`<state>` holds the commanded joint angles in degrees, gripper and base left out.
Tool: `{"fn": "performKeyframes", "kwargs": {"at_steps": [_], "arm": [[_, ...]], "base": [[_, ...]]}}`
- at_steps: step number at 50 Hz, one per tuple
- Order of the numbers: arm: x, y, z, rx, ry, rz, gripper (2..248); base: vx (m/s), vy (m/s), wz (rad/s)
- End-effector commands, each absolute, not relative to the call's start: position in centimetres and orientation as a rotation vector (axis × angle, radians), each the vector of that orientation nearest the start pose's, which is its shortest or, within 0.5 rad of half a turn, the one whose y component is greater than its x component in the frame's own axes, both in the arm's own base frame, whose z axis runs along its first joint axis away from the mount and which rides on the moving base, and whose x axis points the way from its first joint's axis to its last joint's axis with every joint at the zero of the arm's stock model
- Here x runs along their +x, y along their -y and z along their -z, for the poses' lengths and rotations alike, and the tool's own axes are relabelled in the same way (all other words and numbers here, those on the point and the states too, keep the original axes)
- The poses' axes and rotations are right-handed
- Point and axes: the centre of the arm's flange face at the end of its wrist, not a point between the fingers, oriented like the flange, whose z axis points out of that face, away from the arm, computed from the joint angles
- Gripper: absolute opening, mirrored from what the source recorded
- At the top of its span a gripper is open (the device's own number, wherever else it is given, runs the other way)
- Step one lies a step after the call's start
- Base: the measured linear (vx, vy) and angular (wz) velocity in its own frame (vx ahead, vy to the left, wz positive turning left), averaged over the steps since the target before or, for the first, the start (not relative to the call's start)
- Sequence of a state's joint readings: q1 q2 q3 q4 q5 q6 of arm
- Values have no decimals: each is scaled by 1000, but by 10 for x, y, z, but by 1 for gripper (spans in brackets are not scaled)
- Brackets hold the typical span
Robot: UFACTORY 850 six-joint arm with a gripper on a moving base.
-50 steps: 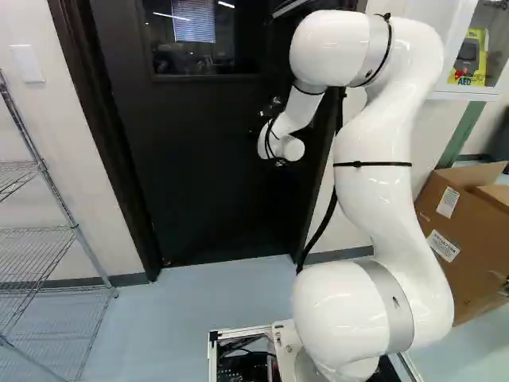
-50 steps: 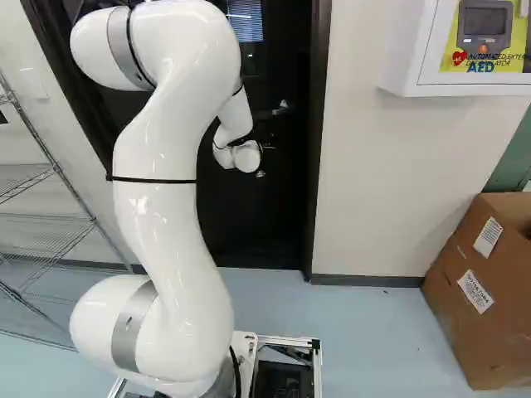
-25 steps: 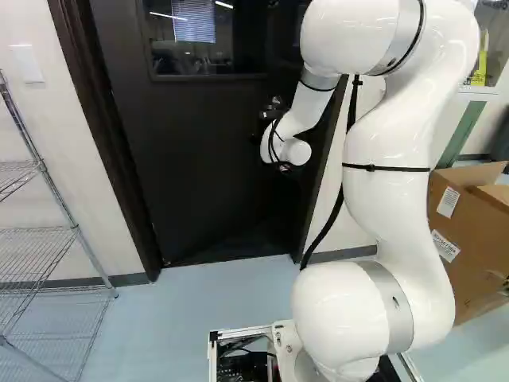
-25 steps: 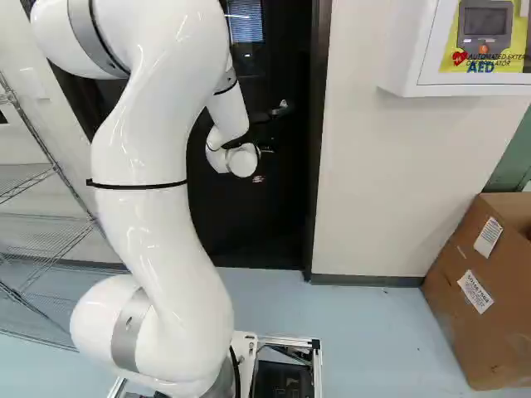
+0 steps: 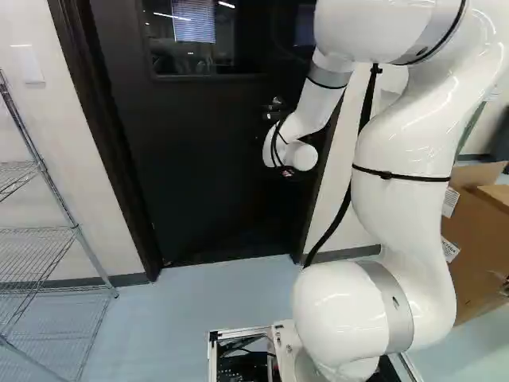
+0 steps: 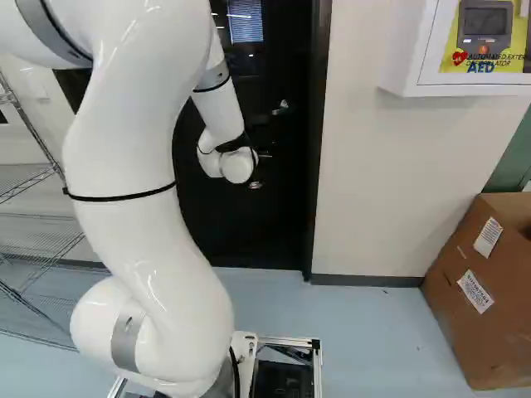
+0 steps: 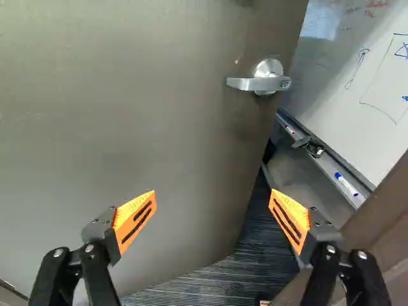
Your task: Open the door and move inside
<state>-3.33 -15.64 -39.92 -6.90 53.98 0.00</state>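
So the door [image 7: 127, 127] is ajar, smooth and a bit dull, with a shiny rounded lever handle [image 7: 255, 84] near its open edge. Gripper [image 7: 213, 194] is in front of the door, fingers spread wide, slotted orange pads holding nothing. Beyond the door's edge: glossy whiteboard [image 7: 357, 83], cut off, and streaky dark floor [image 7: 255, 245]. Fingers are lost behind the arm in both base views.

An office or a laboratory is suggested by the whiteboard [image 7: 331, 83], on which drawing was made, the markers [image 7: 346, 184], the wire shelf [image 5: 77, 230] and the white wall cabinet [image 6: 405, 58].
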Motion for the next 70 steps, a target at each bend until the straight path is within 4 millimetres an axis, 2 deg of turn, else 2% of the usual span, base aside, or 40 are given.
{"fn": "performKeyframes", "kwargs": {"at_steps": [50,70], "arm": [[402,29,-399,-2492,-27,1973,247],[394,29,-399,-2494,-31,1973,247]], "base": [[0,0,0],[0,0,0]]}}
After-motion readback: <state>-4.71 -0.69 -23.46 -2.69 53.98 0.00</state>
